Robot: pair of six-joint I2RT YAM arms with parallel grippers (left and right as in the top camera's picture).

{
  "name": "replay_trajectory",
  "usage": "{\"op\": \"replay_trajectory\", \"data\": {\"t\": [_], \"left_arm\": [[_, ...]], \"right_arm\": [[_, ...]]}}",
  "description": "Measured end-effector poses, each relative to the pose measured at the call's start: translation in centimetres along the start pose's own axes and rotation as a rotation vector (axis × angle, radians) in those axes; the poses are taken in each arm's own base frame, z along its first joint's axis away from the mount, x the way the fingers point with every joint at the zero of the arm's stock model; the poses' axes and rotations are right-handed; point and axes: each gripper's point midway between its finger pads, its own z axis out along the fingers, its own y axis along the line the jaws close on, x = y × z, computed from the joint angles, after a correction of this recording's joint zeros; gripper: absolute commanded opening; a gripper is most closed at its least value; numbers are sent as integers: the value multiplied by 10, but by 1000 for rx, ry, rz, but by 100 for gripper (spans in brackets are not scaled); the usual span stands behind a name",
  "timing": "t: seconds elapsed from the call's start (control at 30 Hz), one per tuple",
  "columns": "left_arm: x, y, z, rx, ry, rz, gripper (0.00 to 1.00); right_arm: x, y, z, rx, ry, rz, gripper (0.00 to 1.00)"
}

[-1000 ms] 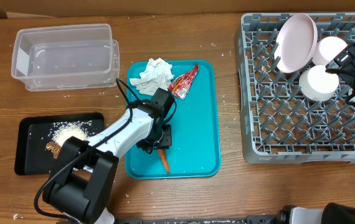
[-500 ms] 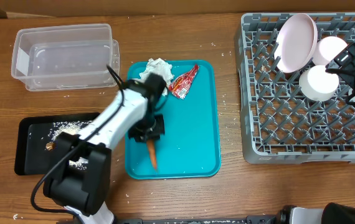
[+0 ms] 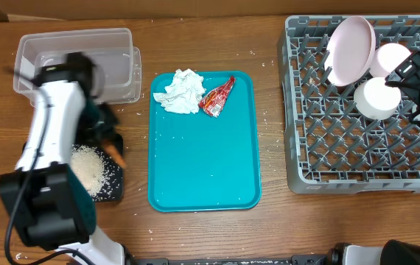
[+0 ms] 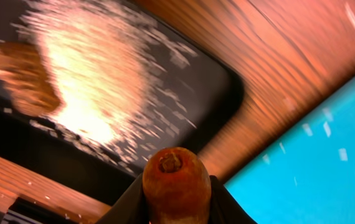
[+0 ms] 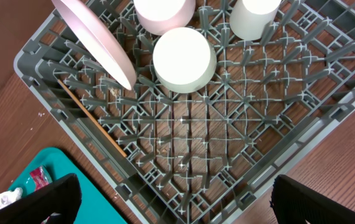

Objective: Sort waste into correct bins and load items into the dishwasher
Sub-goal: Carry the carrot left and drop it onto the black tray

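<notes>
My left gripper (image 3: 108, 140) is shut on the orange carrot (image 3: 116, 153), which hangs over the right end of the black tray (image 3: 112, 184). In the left wrist view the carrot (image 4: 176, 180) fills the jaws, above the black tray (image 4: 215, 93) holding white rice (image 4: 96, 87) and a brown lump (image 4: 25, 81). The napkin (image 3: 180, 90) and red wrapper (image 3: 217, 97) lie on the teal tray (image 3: 210, 162). The clear tub (image 3: 114, 59) stands behind. My right gripper (image 5: 177, 208) is open above the grey rack (image 3: 365, 147), which holds the pink plate (image 3: 350, 50) and two white bowls (image 3: 378, 98).
A thin brown stick (image 5: 90, 118) lies in the rack near its left wall. A white cup (image 5: 255, 18) stands at the rack's far side. Rice grains are scattered on the wooden table around the trays. My left arm, blurred, crosses the tub's front corner.
My left gripper has lifted the carrot off the teal tray and swung it left to the black tray. The right arm has not moved.
</notes>
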Motion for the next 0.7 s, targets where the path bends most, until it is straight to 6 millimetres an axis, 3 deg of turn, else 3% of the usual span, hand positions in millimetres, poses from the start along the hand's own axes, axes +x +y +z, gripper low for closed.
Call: {"op": "replay_trajectory", "data": {"t": [0.17,0.4,0.7], "left_arm": [[-32,41,2,32,-40,-157,27],[-59,63,4,66,-110,-251,27],[-57,76,39,18,-121,-326,29]], "right_arm": [[0,0,0,1,0,-1,100],[0,0,0,0,0,0,100],[0,0,0,0,0,-1,100]]}}
